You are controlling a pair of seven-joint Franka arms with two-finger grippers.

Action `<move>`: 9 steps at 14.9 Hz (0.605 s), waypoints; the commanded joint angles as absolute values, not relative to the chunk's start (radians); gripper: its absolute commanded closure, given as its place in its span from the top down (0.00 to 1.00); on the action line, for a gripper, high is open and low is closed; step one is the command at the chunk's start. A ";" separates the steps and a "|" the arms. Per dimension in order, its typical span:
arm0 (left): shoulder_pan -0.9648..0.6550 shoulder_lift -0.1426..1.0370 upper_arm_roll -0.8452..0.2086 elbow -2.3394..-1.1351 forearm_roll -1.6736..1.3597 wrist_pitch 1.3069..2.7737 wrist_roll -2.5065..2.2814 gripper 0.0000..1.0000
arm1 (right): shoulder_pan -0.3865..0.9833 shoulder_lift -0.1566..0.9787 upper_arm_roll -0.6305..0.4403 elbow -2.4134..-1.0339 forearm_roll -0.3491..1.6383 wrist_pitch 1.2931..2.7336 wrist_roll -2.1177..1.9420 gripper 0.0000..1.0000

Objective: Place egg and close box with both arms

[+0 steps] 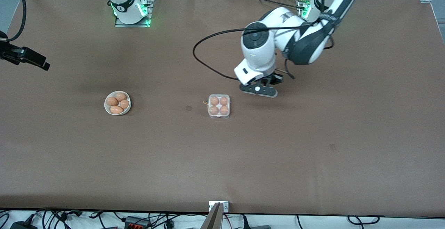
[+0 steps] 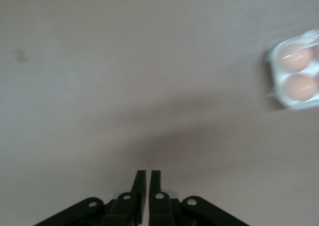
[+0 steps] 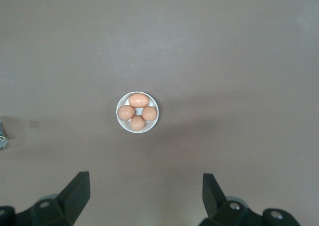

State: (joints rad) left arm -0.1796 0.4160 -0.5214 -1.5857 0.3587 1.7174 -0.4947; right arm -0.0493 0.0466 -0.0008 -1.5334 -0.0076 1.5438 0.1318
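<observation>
The box (image 1: 219, 106) sits mid-table with four eggs under its lid; bare table (image 1: 313, 159) surrounds it on all sides. The left gripper (image 1: 259, 89), fingers nearly together, hangs just beside it toward the left arm's end, obstructing that approach; the bowl (image 1: 118, 103) stands well apart toward the right arm's end; the right gripper (image 3: 144, 196), fingers spread wide, is high over the bowl.

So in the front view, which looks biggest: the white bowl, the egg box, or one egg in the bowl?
Largest to smallest:
1. White bowl and egg box look much alike, the bowl a touch wider, so I won't rank them.
2. One egg in the bowl, clearly smallest.
</observation>
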 commanded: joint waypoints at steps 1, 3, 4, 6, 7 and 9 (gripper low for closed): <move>-0.112 0.384 -0.532 -1.540 0.383 1.649 -0.342 1.00 | -0.051 0.044 0.005 -1.523 -0.008 1.532 0.138 1.00; -0.092 0.383 -0.523 -1.464 0.382 1.585 -0.336 1.00 | -0.051 0.043 0.005 -1.522 -0.008 1.532 0.137 1.00; -0.068 0.385 -0.525 -1.418 0.371 1.530 -0.334 1.00 | -0.051 0.043 0.005 -1.522 -0.008 1.532 0.137 1.00; 0.000 0.384 -0.537 -1.368 0.348 1.462 -0.307 1.00 | -0.051 0.043 0.005 -1.522 -0.008 1.532 0.137 1.00; 0.041 0.382 -0.537 -1.342 0.307 1.442 -0.269 1.00 | -0.051 0.043 0.005 -1.522 -0.008 1.532 0.138 1.00; 0.116 0.383 -0.531 -1.246 0.203 1.357 -0.218 1.00 | -0.051 0.040 0.005 -1.522 -0.006 1.532 0.135 1.00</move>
State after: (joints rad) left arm 0.0409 0.3756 -0.5208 -1.3443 0.2894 1.4437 -0.2835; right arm -0.0492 0.0457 -0.0006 -1.5326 -0.0076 1.5438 0.1318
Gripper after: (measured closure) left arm 0.057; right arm 0.000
